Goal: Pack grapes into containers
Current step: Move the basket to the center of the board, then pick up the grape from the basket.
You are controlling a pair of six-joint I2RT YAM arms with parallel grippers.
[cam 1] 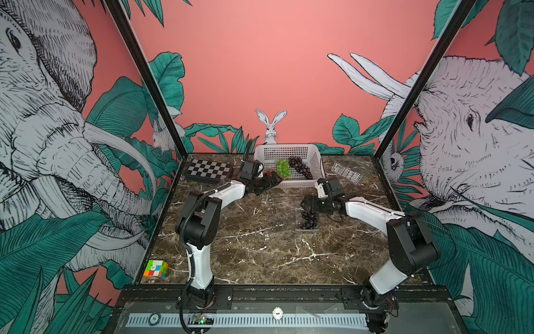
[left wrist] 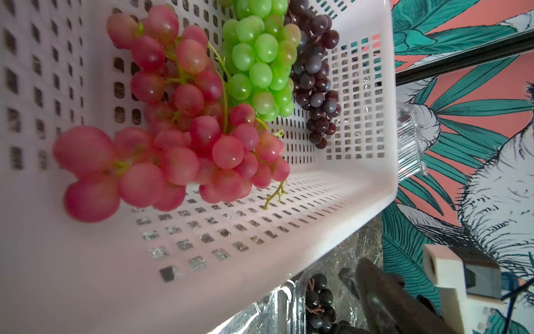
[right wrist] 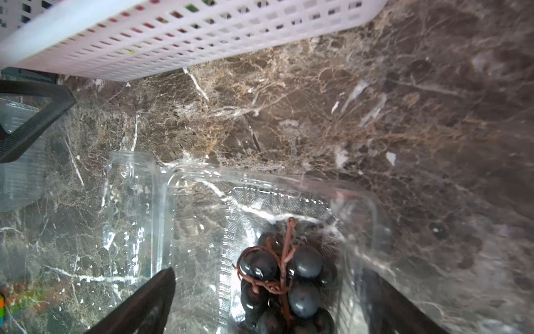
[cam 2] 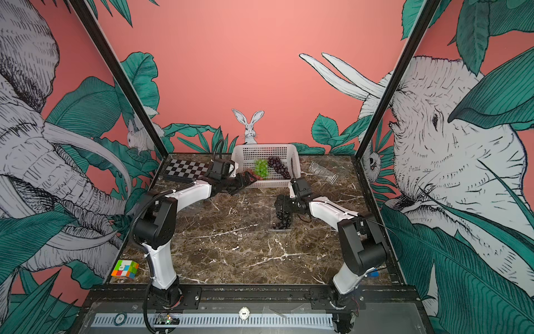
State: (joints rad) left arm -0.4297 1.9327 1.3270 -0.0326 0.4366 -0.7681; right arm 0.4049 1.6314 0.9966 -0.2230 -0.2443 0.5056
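Note:
The white perforated basket (cam 1: 289, 150) at the back holds red grapes (left wrist: 185, 130), green grapes (cam 1: 283, 167) and dark purple grapes (cam 1: 300, 168). My left gripper (cam 1: 271, 178) hovers open over the basket's front left corner, next to the red bunch; one of its fingers shows in the left wrist view. A clear container (cam 1: 307, 229) in front of the basket holds a dark bunch (right wrist: 289, 277). My right gripper (right wrist: 271, 274) is open above it, one finger on each side of the bunch. An empty container (cam 1: 346, 172) lies at the back right. Another (right wrist: 17, 162) sits near the left arm.
A folded chessboard (cam 1: 208, 170) lies at the back left beside the basket. A Rubik's cube (cam 1: 155, 269) stands at the front left corner. Patterned enclosure walls and black posts border the marble table (cam 1: 260, 254) on three sides.

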